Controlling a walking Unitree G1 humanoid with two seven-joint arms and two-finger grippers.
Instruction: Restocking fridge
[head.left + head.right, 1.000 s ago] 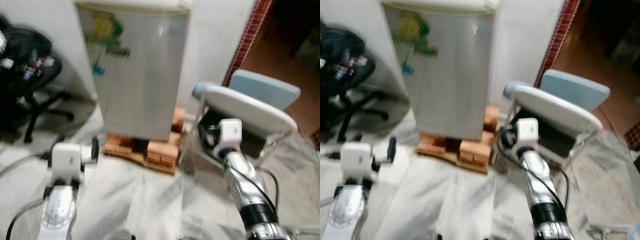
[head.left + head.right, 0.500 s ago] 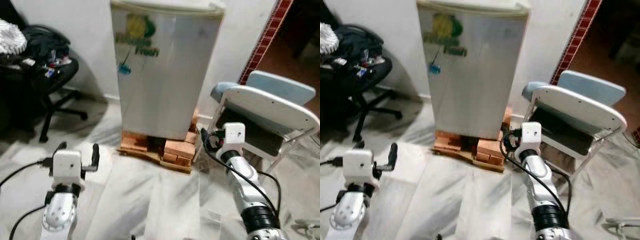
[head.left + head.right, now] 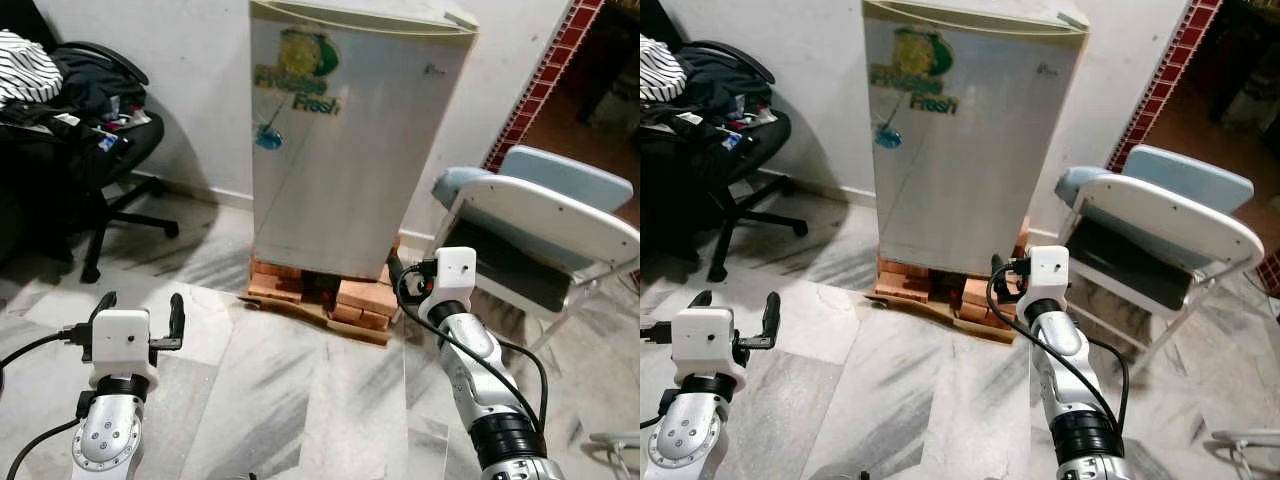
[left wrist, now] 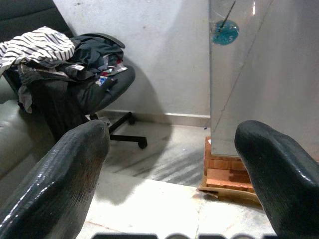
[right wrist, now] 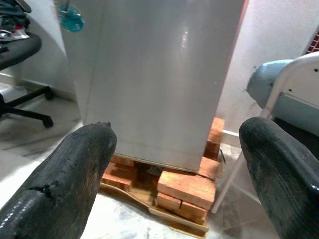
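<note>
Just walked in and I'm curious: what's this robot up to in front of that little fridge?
It stands facing a small silver fridge, door closed, propped on bricks. The left gripper and right gripper are held out in front, open and holding nothing. An office chair piled with clothes is on its left, a folding chair on its right.

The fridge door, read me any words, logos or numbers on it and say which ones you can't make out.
"Fresh": green lettering on the fridge door, in the sticker near its top.
The green word above "Fresh": too blurred to read.
Small grey mark near the door's top right corner: too small to read.
Blue round tag: no text legible.
</note>
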